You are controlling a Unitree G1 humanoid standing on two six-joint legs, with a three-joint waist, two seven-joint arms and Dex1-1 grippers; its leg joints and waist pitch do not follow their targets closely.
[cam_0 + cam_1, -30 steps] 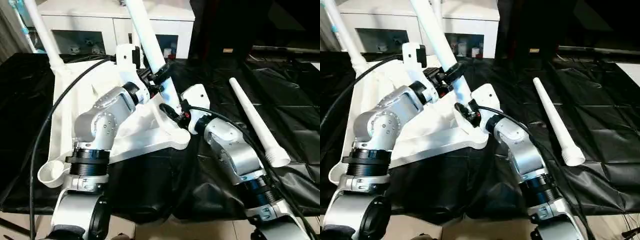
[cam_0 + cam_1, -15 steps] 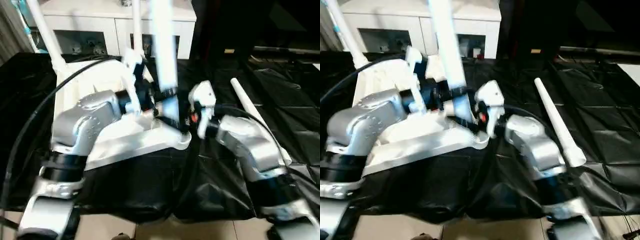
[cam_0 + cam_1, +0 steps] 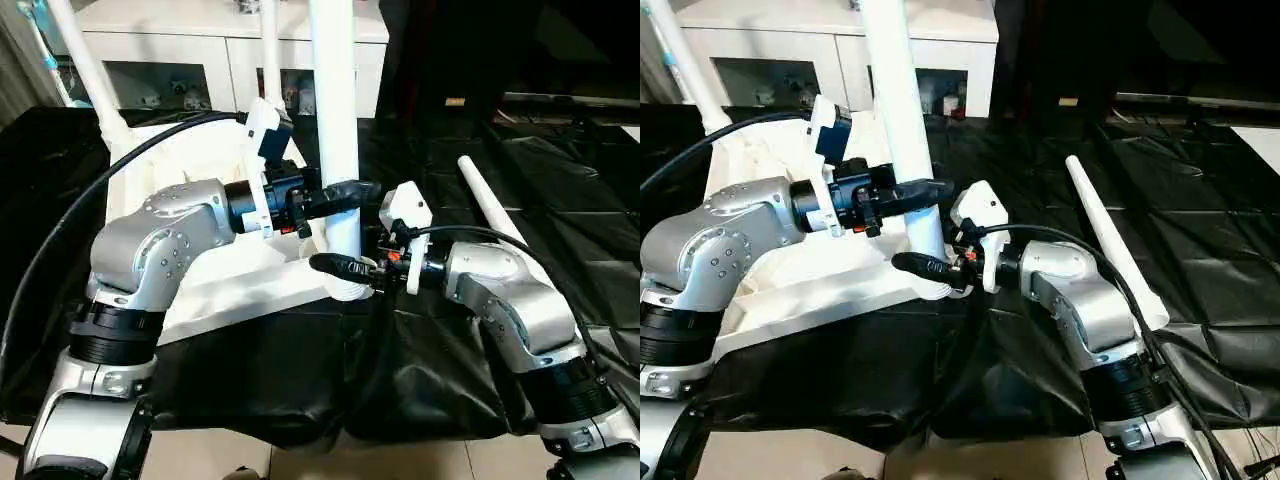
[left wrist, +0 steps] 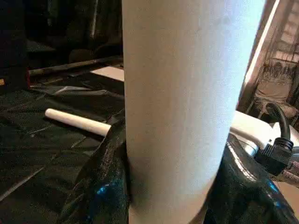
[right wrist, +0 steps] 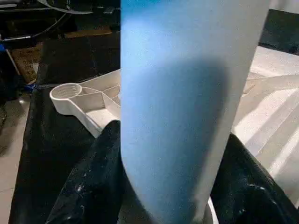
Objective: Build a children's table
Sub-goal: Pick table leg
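The children's table top (image 3: 200,270) lay upside down on the black cloth (image 3: 560,200) of the big table, its ribbed underside up and one near corner reaching the cloth's front fold. A white leg (image 3: 335,110) stood upright in the near right corner socket (image 3: 345,285), and both grippers were pinched on it: the left gripper (image 3: 345,192) clasped it a little way up, its black fingers (image 4: 105,177) pressed against either side of the tube, while the right gripper (image 3: 345,266) gripped it lower, just above the socket, fingers (image 5: 88,186) hugging the tube from both sides. The two silver forearms met at this corner and covered much of the top's near edge. Two more legs (image 3: 85,65) rose from the far corners, one at the far left and another (image 3: 270,50) partly hidden behind the gripped leg. An open round socket (image 5: 67,91) at the remaining corner showed in the right wrist view, with nothing in it. A loose leg (image 3: 495,215) lay flat on the cloth well to the right of the top, its wide end toward the front, partly hidden by the right forearm. Behind the table stood a white cabinet (image 3: 190,50) with glass doors. A black cable (image 3: 60,250) arched over the left side of the top.
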